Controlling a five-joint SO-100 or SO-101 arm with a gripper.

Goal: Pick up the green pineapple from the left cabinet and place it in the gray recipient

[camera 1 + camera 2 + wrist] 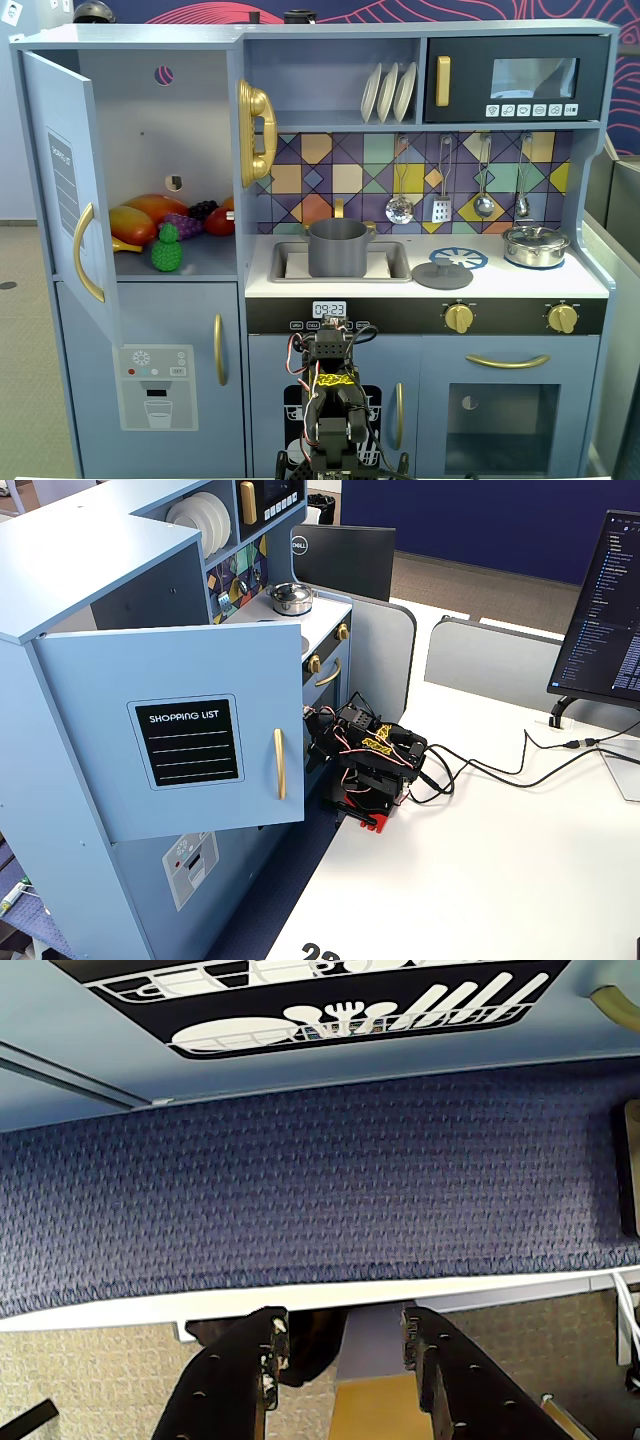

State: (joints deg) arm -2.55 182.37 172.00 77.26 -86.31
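The green pineapple (pixel 166 250) stands upright at the front of the shelf in the left cabinet (pixel 150 120), whose door (pixel 60 190) is swung open. The gray recipient (pixel 338 248) sits in the sink, to the right of the cabinet in that fixed view. My arm (pixel 335 400) is folded low in front of the kitchen's base, far below both; it also shows on the white table in a fixed view (pixel 368 758). In the wrist view my gripper (pixel 342 1322) is open and empty, facing blue carpet and the kitchen's base. The side fixed view hides the pineapple behind the door (pixel 180 740).
Yellow and orange fruit (pixel 140 220), purple grapes (pixel 185 222) and red fruit (pixel 218 220) lie behind the pineapple. A gray lid (pixel 442 273) and a shiny lidded pot (pixel 536 244) sit on the stove. A monitor (pixel 600 610) and cables (pixel 500 770) are on the table.
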